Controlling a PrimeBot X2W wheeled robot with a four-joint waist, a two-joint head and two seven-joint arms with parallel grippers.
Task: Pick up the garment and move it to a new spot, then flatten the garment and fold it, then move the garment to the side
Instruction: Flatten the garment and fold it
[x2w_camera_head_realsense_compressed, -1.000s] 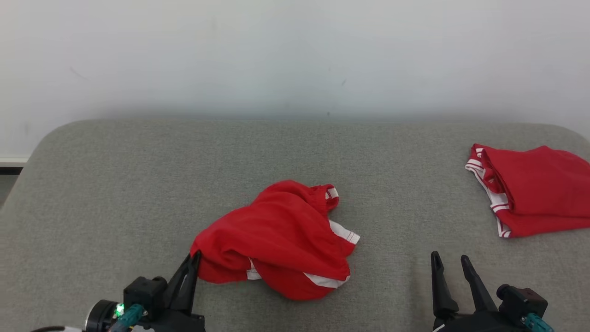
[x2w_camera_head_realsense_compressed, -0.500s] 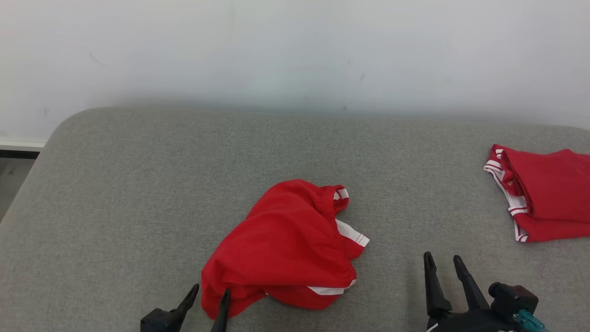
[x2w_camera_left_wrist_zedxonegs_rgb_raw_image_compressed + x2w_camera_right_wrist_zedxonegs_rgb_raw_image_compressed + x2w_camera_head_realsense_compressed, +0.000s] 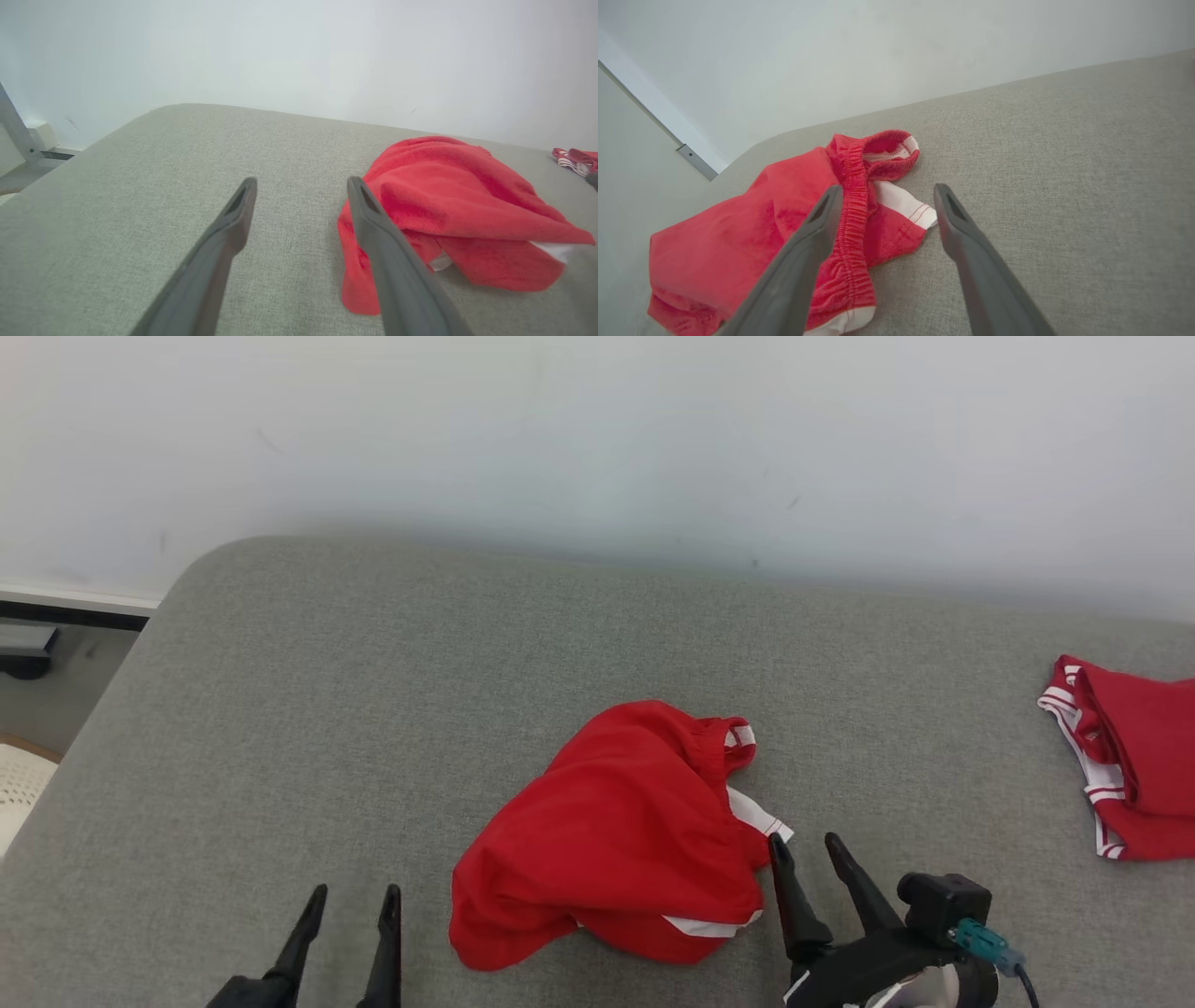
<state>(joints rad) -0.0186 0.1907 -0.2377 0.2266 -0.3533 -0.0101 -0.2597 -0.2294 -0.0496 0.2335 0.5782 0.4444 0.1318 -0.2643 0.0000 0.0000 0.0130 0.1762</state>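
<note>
A crumpled red garment (image 3: 621, 831) with white trim lies in a heap on the grey padded surface (image 3: 373, 709), near the front middle. My left gripper (image 3: 353, 896) stands open to its left, a short gap away, with nothing between its fingers. In the left wrist view the garment (image 3: 458, 210) lies just right of the open left gripper (image 3: 301, 184). At the garment's right edge my right gripper (image 3: 801, 845) is open. In the right wrist view the elastic waistband (image 3: 852, 196) runs beside the left finger of the open right gripper (image 3: 887, 189).
A second red garment (image 3: 1130, 770) with white stripes lies folded at the far right edge of the surface, also seen small as a red-and-white garment (image 3: 572, 158) in the left wrist view. A pale wall (image 3: 597, 448) runs behind. The surface's left edge drops to the floor (image 3: 37, 709).
My left gripper has let go of the garment's corner, opened and drawn back to the left. The garment has slumped onto the surface. The head camera has swung left.
</note>
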